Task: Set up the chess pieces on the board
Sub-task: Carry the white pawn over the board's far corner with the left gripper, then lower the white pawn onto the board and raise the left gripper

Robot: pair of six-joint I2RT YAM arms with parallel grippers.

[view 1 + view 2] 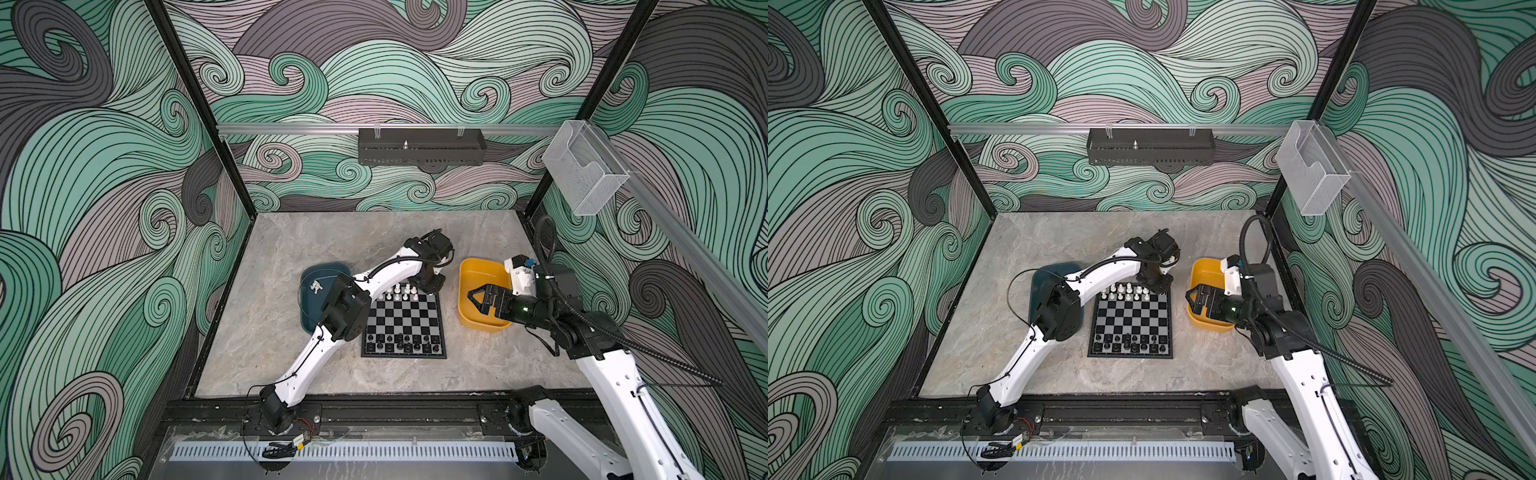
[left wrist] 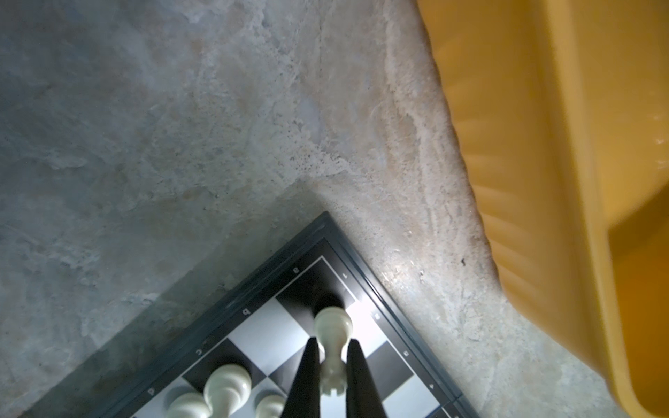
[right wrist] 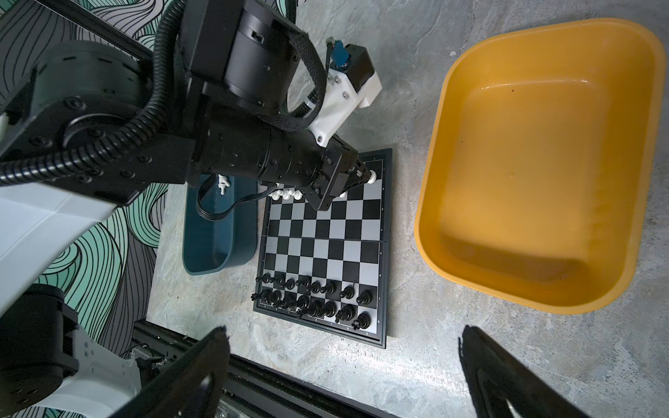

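A teal tray (image 1: pixel 309 309) holds a few white chessmen (image 1: pixel 316 286), the board (image 1: pixel 405 320) beside it carries black pieces (image 1: pixel 405 343) along its near rows, the left gripper (image 2: pixel 332 343) pinches a white piece (image 2: pixel 333 325) at the board's far right corner, and the right gripper (image 1: pixel 476 303) hangs wide open above the yellow tray (image 1: pixel 473 272).

White-shelled left arm (image 1: pixel 307 361) and right arm (image 1: pixel 615 395), black joints, ribbed black hose (image 3: pixel 54 161).

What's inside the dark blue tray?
A little clump of white chess pieces lies inside the tray. The left arm covers the tray's right side in both top views, so anything lying there is hidden.
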